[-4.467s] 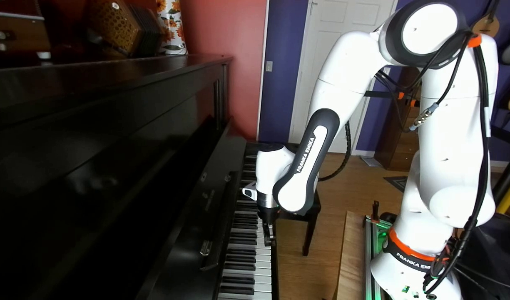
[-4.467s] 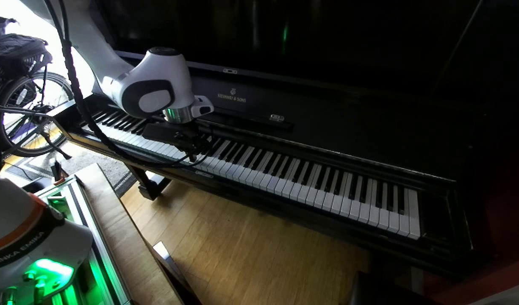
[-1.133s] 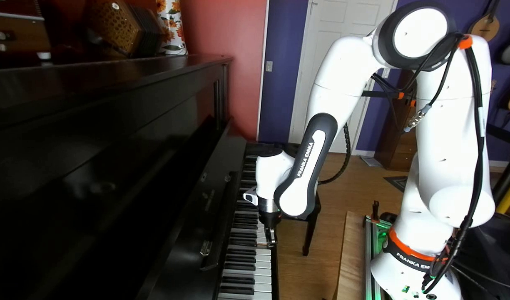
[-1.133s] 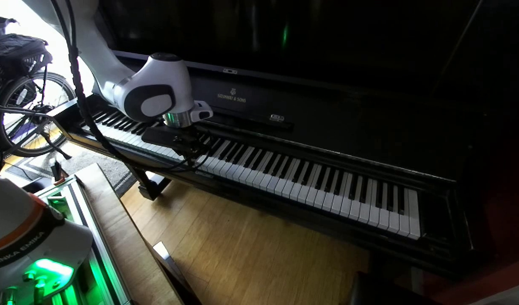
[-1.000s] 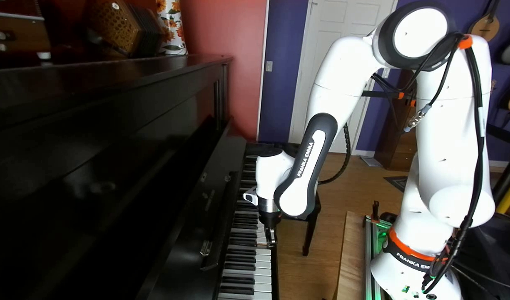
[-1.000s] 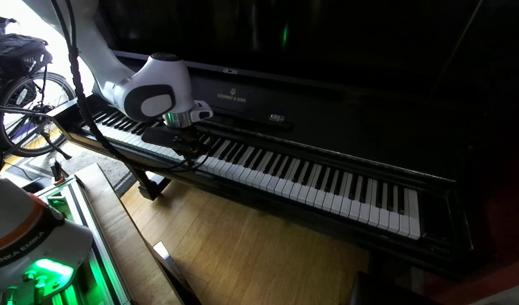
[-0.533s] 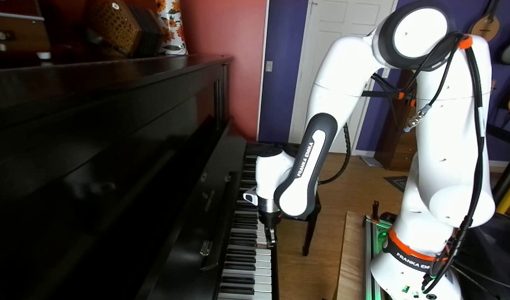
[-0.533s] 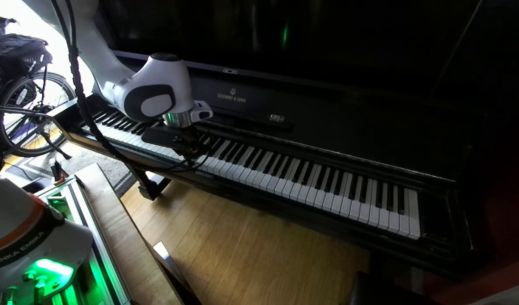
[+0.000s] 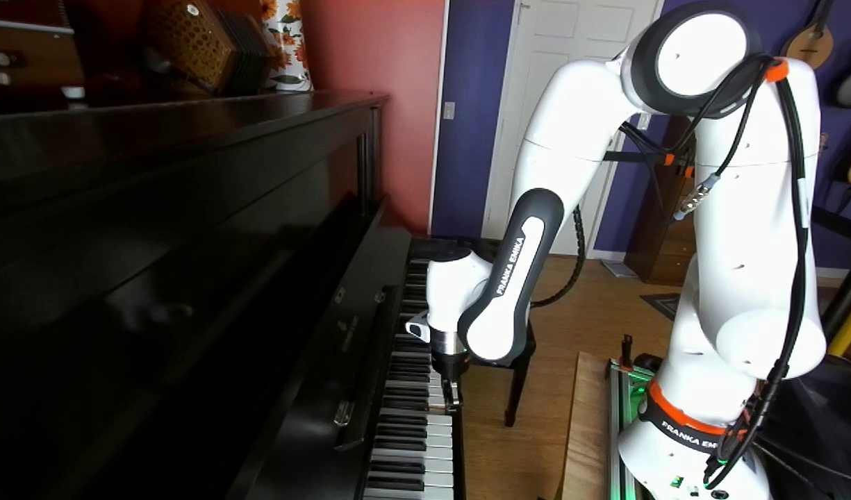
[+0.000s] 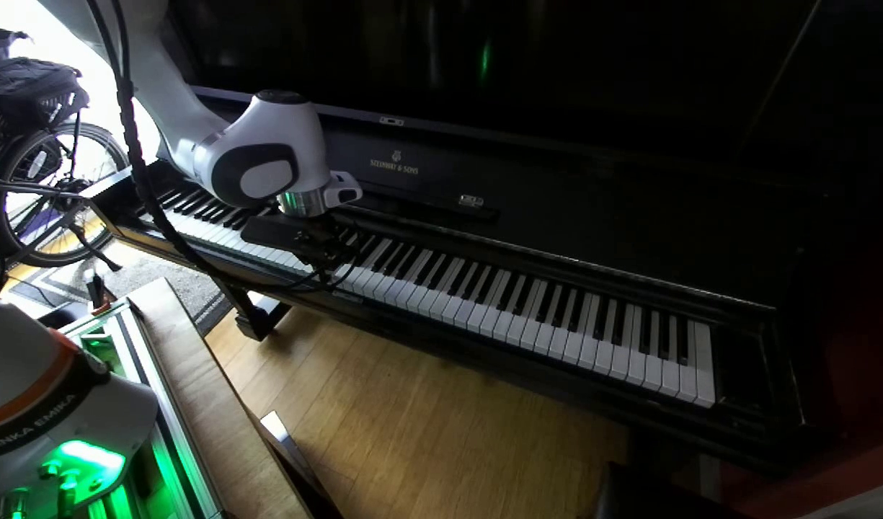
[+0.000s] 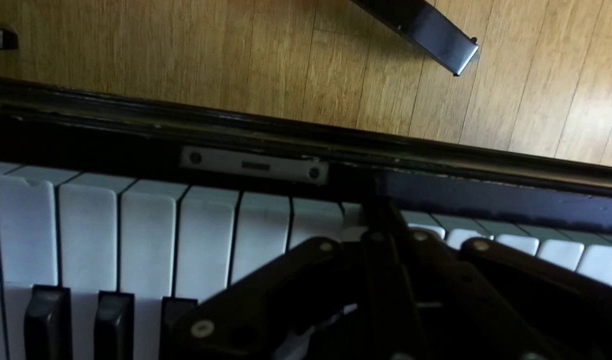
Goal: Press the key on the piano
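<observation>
As only the wrist view clarifies, the claw (image 11: 387,212) is closed over keys (image 11: 205,230).

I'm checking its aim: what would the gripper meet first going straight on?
Likely a white key, near its front end: the gripper points down there and may already touch; exact contact is hidden.

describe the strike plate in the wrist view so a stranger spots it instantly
Find the upright piano, then its white keys. On the black rail past their front ends sits the metal strike plate. Unlike the keys beside it, it has a slot between two round spots.
</observation>
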Controlling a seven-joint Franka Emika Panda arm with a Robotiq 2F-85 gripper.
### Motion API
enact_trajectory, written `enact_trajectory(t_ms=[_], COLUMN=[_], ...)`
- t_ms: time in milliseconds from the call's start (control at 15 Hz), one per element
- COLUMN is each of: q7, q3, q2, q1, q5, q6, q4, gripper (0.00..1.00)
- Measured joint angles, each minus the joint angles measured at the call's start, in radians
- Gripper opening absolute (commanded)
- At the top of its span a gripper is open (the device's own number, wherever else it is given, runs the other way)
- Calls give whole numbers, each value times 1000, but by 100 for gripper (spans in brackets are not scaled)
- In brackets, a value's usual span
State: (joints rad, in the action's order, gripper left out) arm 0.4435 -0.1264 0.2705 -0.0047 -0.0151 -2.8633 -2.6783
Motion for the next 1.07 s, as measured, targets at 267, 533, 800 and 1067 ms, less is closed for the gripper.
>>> enact_trajectory(t_ms=[267, 533, 800, 1067], q7=[-12, -16, -37, -47], q3=[0, 1, 4, 9], q2=[0, 0, -2, -15], q1=[0, 0, 1, 1], q5=[-14, -21, -45, -55], q6=[0, 0, 0, 0], q4=[0, 0, 0, 2], gripper=[0, 0, 0, 0])
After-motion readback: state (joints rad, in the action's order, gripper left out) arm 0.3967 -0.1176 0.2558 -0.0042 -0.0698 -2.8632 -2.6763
